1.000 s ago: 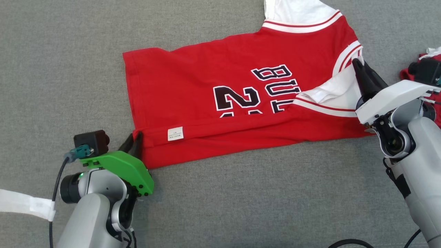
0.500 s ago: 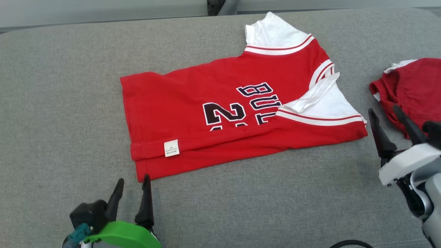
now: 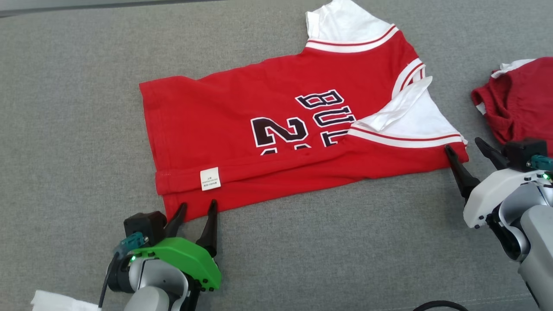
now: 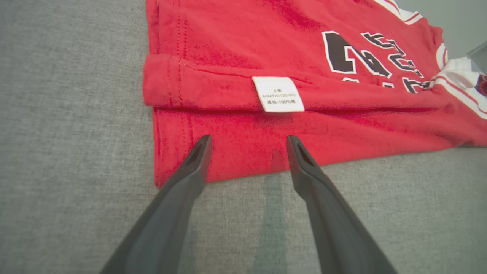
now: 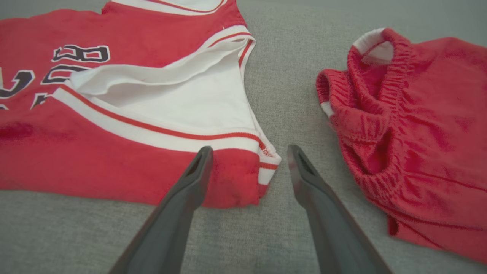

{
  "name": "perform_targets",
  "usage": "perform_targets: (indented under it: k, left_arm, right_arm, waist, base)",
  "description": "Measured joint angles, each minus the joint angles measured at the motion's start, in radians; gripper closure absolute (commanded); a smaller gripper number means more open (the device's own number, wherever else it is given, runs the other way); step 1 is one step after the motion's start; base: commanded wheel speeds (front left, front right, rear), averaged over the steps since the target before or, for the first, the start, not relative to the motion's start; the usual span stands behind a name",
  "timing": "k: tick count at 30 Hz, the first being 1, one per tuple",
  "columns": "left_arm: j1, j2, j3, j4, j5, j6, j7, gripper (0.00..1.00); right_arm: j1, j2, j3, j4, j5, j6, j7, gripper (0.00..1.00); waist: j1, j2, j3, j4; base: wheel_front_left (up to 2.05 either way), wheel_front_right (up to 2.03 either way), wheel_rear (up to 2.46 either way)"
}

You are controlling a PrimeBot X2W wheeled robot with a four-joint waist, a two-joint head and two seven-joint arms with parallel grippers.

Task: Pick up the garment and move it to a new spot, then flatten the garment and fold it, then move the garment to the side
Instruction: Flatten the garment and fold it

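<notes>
Looking out past our fingers, we see a grey woven fabric surface spreading beneath both arms. On it lies the red short-sleeved jersey with white sleeves and black lettering, flat, with its near long edge folded over. It reaches from just ahead of our left gripper across to our right gripper. On the right gripper's outer side, apart from the jersey, sits a crumpled pair of red cloth shorts with an elastic waistband. Our left jaws stand spread and empty, tips over the hem corner. Our right jaws are spread too, either side of the sleeve-end corner, clamping nothing; whether they touch the cloth we cannot tell. Just beyond the left fingertips sits a small white rectangular care label.
</notes>
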Motion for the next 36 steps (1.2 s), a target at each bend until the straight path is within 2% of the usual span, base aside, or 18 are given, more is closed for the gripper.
perform_targets:
  k: [5, 11, 16, 23, 28, 33, 34, 35, 36]
  left_arm:
    - [-0.07, -0.013, -0.011, 0.086, -0.011, -0.015, 0.024, 0.0]
    - [-0.103, -0.021, -0.012, 0.126, -0.026, -0.02, 0.02, 0.0]
    - [-0.088, -0.011, -0.002, 0.1, -0.028, 0.0, 0.024, 0.0]
    - [-0.007, 0.048, 0.007, 0.021, -0.001, 0.067, 0.061, 0.0]
    - [0.002, 0.046, 0.01, -0.006, -0.027, 0.065, 0.088, 0.0]
    - [-0.043, 0.017, 0.004, 0.024, -0.056, 0.043, 0.097, 0.0]
    - [-0.054, 0.013, 0.001, 0.033, -0.063, 0.032, 0.102, 0.0]
    - [-0.066, 0.01, 0.0, 0.045, -0.068, 0.025, 0.102, 0.13]
    - [-0.077, 0.006, -0.001, 0.057, -0.074, 0.017, 0.102, 0.84]
  right_arm:
    - [-0.043, -0.008, 0.042, 0.045, 0.019, 0.0, 0.047, 0.0]
    - [-0.075, -0.034, 0.085, 0.072, 0.068, 0.0, 0.093, 0.0]
    - [-0.088, -0.049, 0.113, 0.074, 0.098, 0.0, 0.109, 0.0]
    - [-0.089, -0.063, 0.137, 0.078, 0.127, 0.0, 0.109, 0.0]
    - [-0.096, -0.068, 0.148, 0.079, 0.145, 0.0, 0.118, 0.0]
    - [-0.106, -0.072, 0.165, 0.082, 0.164, -0.001, 0.131, 0.0]
    - [-0.109, -0.072, 0.17, 0.081, 0.178, -0.001, 0.138, 0.12]
    - [-0.112, -0.07, 0.179, 0.077, 0.194, -0.002, 0.146, 0.74]
    - [-0.115, -0.072, 0.19, 0.072, 0.21, -0.003, 0.159, 1.0]
  waist:
    - [0.0, 0.0, 0.046, 0.02]
    - [0.0, -0.0001, 0.067, 0.047]
    - [0.0, 0.0, 0.058, 0.047]
    - [0.0, 0.0, 0.045, 0.046]
    - [0.0, 0.0, 0.052, 0.046]
    - [0.0, -0.0001, 0.059, 0.045]
    - [0.0, -0.0001, 0.059, 0.044]
    - [0.0, 0.0, 0.059, 0.044]
    - [0.0, -0.0001, 0.057, 0.043]
  base:
    - [0.0, 0.0, 0.0]
    - [0.0, 0.0, 0.0]
    - [0.0, 0.0, 0.0]
    - [0.0, 0.0, 0.0]
    - [0.0, 0.0, 0.0]
    - [0.0, 0.0, 0.0]
    - [0.0, 0.0, 0.0]
    - [0.0, 0.0, 0.0]
    - [0.0, 0.0, 0.0]
